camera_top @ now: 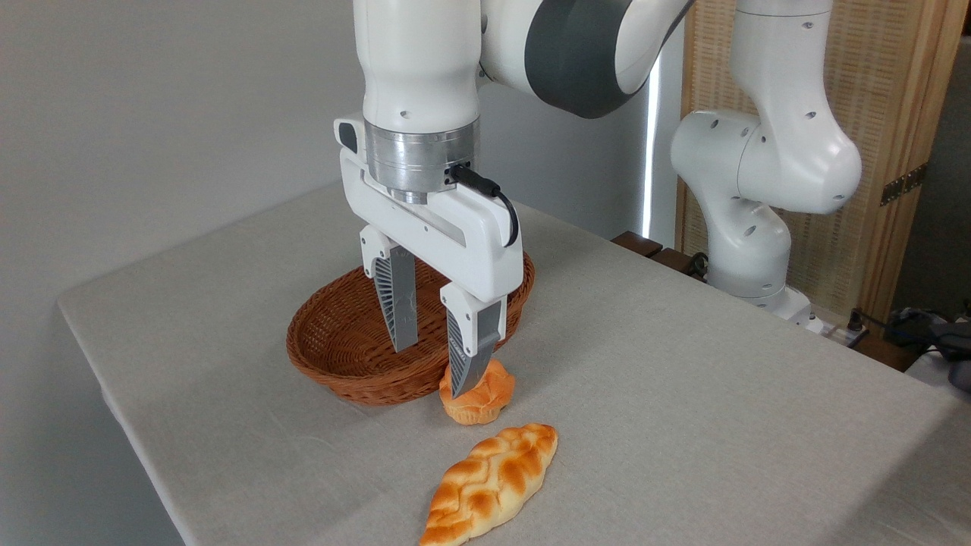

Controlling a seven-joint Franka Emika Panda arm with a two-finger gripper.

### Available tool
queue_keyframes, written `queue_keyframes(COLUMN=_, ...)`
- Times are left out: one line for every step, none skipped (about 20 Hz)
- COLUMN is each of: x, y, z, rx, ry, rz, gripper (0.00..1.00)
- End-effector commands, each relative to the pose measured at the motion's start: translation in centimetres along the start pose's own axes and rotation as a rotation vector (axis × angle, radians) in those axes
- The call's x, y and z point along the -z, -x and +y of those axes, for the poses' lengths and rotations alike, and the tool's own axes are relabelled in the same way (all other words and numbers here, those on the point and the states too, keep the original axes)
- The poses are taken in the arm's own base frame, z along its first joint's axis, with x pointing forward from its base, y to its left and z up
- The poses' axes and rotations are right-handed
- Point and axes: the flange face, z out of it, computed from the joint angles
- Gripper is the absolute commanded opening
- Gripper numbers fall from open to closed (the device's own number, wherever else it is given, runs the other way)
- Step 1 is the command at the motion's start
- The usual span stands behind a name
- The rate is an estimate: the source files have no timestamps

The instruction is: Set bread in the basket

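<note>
Bread is sitting upright on the tabletop, knobbly top facing up, base down. It is round, so no clear long axis; its vertical axis is pointing straight up. It is resting just outside the basket, touching or nearly touching the basket's near right rim.

End effector is hanging over this spot, fingers pointing down and spread apart, nothing clamped between them. The right finger's tip is overlapping the bun's top left in this view; whether it is actually touching the bun or just sitting in front of it, I cannot tell. The left finger is showing in front of the basket's hollow, its tip higher in the view than the right one.

The basket is lying with its long axis running from lower left to upper right, and it is holding nothing that I can see.

The braided loaf is lying flat on the tabletop, near the bun but apart from it, toward the front edge. Its long axis is running from lower left to upper right, roughly parallel to the basket's.

Counts: one bun, one braided loaf, one basket, two arms, the one over the bun with two fingers.
</note>
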Motion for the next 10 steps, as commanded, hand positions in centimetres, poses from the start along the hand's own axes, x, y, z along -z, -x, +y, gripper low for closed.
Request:
queue_keyframes(x=-1.71, y=-0.93, z=2.17, rx=-0.038, ry=0.095, rz=-0.074, gripper=1.0)
queue_keyframes(x=-1.73, y=-1.0, z=2.23, rx=-0.04, ry=0.095, rz=-0.074, gripper=1.0)
queue_keyframes(x=-1.76, y=-1.23, z=2.47, rx=-0.046, ry=0.096, rz=-0.074, gripper=1.0)
queue_keyframes(x=-1.78, y=-1.34, z=2.58, rx=-0.048, ry=0.095, rz=-0.076, gripper=1.0)
queue_keyframes(x=-1.86, y=-1.34, z=2.56, rx=-0.048, ry=0.096, rz=-0.077, gripper=1.0)
queue_keyframes(x=-2.03, y=-1.36, z=2.52, rx=-0.049, ry=0.098, rz=-0.079, gripper=1.0)
queue_keyframes(x=-2.04, y=-1.41, z=2.57, rx=-0.05, ry=0.098, rz=-0.08, gripper=1.0)
queue_keyframes(x=-2.02, y=-1.43, z=2.54, rx=-0.051, ry=0.095, rz=-0.078, gripper=1.0)
queue_keyframes(x=-1.99, y=-1.46, z=2.52, rx=-0.051, ry=0.093, rz=-0.076, gripper=1.0)
queue_keyframes(x=-2.05, y=-1.49, z=2.47, rx=-0.052, ry=0.092, rz=-0.075, gripper=1.0)
